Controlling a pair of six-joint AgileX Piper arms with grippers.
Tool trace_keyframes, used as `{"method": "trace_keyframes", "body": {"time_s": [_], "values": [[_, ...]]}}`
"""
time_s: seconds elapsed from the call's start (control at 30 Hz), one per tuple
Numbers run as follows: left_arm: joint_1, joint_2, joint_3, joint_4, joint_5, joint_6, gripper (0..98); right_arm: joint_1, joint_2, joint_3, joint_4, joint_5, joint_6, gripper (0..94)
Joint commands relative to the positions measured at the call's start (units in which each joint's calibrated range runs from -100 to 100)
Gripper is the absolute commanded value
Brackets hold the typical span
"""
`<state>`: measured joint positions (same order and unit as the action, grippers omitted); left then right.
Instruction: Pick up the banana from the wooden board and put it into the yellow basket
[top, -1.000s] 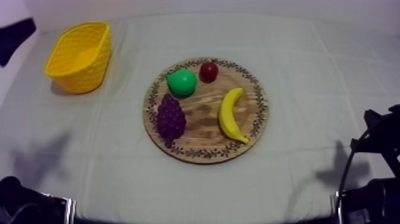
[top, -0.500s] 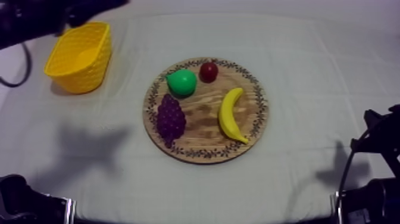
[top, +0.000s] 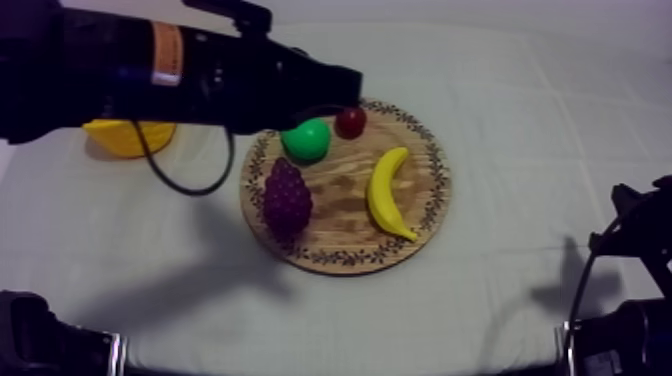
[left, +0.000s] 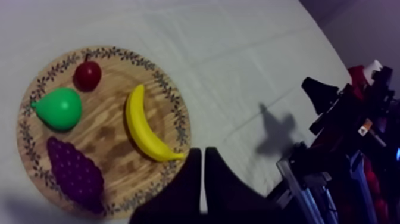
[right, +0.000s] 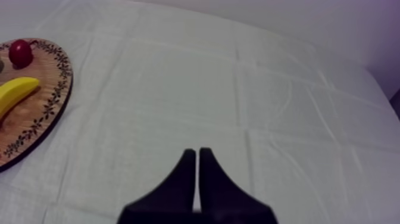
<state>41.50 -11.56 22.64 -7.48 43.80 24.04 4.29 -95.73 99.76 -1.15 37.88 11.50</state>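
While the left gripper (left: 203, 150) hangs near the board (left: 107, 128) with fingers (left: 181, 186) pressed together, a descent without opening could knock the banana (left: 140, 126) off instead of gripping it.

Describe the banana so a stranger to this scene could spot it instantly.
Start at the round wooden board in the middle of the table. The banana lies on the board's right half in the top view, touching no other fruit. It alone is long, curved and yellow, beside a green pear, purple grapes and a small red fruit.
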Motion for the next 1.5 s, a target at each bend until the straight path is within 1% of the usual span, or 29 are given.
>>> {"method": "trace_keyframes", "body": {"time_s": [0.0,0.23,0.4,0.57,0.6,0.63,0.7,0.77,0.8,0.87,1.0,1.1,1.47], "values": [[0.1,2.6,-1.6,0.37,2.3,0.2,0.3,0.0,0.0,0.0,0.0,0.0,0.0,0.3],[0.0,7.1,-3.7,1.90,7.0,1.1,0.7,0.0,0.0,0.0,0.0,0.0,0.0,0.3],[-0.2,9.5,-4.4,2.63,8.2,0.5,2.5,0.0,0.0,0.0,0.0,0.0,0.0,0.3],[-0.5,11.3,-5.5,2.87,8.9,0.0,5.2,0.0,0.0,0.0,0.0,0.0,0.0,0.3],[-0.5,11.6,-5.6,2.88,9.2,0.2,8.8,0.0,0.0,0.0,0.0,0.0,0.0,0.3],[-0.6,11.7,-5.6,2.92,9.6,0.5,15.2,0.0,0.0,0.0,0.0,0.0,0.0,0.3],[-0.8,12.0,-5.7,3.03,10.5,1.2,34.1,0.0,0.0,0.0,0.0,0.0,0.0,0.3],[-1.0,12.1,-5.8,2.99,11.2,1.5,56.0,0.0,0.0,0.0,0.0,0.0,0.0,0.3],[-1.1,12.1,-5.7,2.92,11.6,1.7,62.9,0.0,0.0,0.0,0.0,0.0,0.0,0.3],[-1.2,12.0,-5.6,2.85,12.2,1.8,69.8,0.0,0.0,0.0,0.0,0.0,0.0,0.3],[-1.3,11.9,-4.8,2.60,11.8,2.1,72.1,0.0,0.0,0.0,0.0,0.0,0.0,0.3],[-1.4,12.2,-4.2,2.86,11.1,2.0,72.0,0.0,0.0,0.0,0.0,0.0,0.0,0.3],[-2.2,18.6,-6.4,6.32,10.5,0.0,70.2,0.0,0.0,0.0,0.0,0.0,0.0,0.3]]}}
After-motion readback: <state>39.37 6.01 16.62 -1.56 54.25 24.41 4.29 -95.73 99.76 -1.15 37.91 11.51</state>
